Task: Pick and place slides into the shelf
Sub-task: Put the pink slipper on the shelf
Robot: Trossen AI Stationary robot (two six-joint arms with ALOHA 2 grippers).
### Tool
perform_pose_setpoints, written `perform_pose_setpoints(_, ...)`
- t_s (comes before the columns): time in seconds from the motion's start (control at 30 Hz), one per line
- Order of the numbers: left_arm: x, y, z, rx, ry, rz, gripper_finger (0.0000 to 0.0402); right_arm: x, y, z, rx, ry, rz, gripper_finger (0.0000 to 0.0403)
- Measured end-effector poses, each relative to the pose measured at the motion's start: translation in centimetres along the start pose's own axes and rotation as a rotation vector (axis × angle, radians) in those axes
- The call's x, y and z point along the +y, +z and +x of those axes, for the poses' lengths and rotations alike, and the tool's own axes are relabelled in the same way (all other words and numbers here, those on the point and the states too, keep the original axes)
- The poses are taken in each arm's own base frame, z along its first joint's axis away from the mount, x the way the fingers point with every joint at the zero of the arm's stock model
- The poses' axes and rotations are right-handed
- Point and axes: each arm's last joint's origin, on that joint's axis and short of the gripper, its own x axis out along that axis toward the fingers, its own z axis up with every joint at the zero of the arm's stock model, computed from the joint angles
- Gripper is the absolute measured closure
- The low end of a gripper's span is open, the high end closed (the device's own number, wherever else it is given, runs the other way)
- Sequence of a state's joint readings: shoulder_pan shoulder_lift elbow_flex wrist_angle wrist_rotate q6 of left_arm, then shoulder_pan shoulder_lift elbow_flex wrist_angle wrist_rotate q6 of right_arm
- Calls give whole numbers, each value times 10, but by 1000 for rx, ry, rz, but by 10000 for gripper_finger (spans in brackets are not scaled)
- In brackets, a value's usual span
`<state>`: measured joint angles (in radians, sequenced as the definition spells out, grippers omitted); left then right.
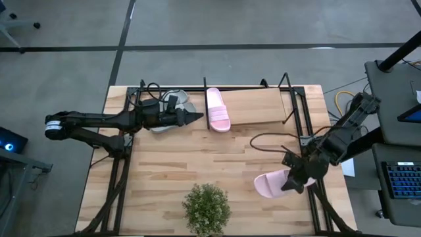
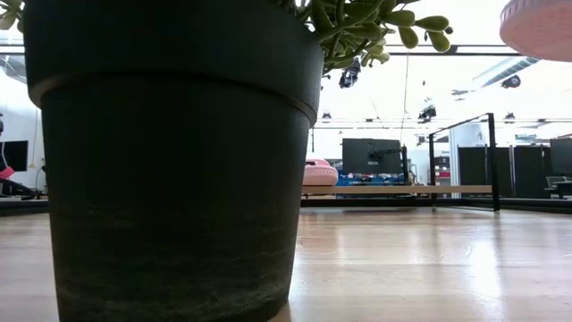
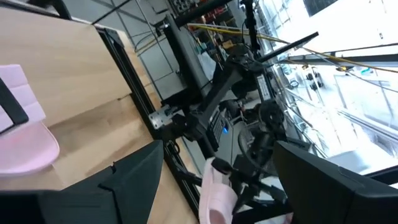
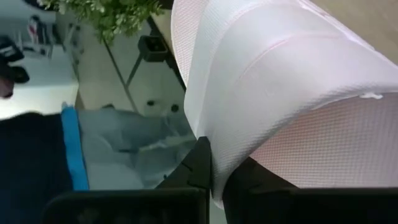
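Left gripper [image 1: 195,118] sits at the shelf's left end, just beside the pale pink wide-strap slide [image 1: 218,110] already lying on the low light-wood shelf board with thin black uprights [image 1: 263,105]; its fingers look spread with nothing between them in the left wrist view, so empty, probably parked clear after setting down. Light grey soft slides [image 1: 172,102] lie under that arm at the shelf's left end, mostly hidden, exact seating unclear. Small leafy green plant in a dark round pot [image 1: 207,208] stands at the plank tabletop's [image 1: 171,164] near edge, middle, an obstacle to route around. Second pale pink slide [image 1: 276,184] is held at the table's right near corner by the right gripper [image 1: 294,180], fingers clamped on its edge as the right wrist view shows; the low view has it lifted well above the wood, likely raised to clear the shelf rail. Shelf space right of the placed pink slide is bare, the probable target.
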<state>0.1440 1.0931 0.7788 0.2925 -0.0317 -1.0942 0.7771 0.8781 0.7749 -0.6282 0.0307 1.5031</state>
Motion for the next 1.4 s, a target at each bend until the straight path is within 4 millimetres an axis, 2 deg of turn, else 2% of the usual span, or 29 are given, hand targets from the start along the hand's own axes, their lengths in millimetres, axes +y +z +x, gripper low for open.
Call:
perform_pose_setpoints(0.13,4,-4,5,46,1,-33,113,3,11,-7,40,12,-55,394)
perform_pose_setpoints(0.3,18,-14,20,144,35,-82,114,14,24,-15,69,-17,-136,394)
perform_pose_setpoints(0.5,33,-26,43,193,22,-138,114,40,37,-37,65,-90,-249,394)
perform_pose_setpoints(0.63,35,-29,60,184,-47,-167,114,60,46,-51,62,-127,-321,394)
perform_pose_setpoints(0.83,33,-30,84,223,-94,-182,114,89,58,-59,99,-123,-433,394)
perform_pose_setpoints(1.07,26,-31,111,319,-145,-179,114,114,67,-50,204,-76,-546,394)
perform_pose_setpoints(1.23,10,-25,126,355,-213,-170,114,123,70,-41,266,-41,-599,394)
perform_pose_setpoints(1.4,-8,-19,135,380,-285,-160,114,123,72,-40,323,-57,-633,394)
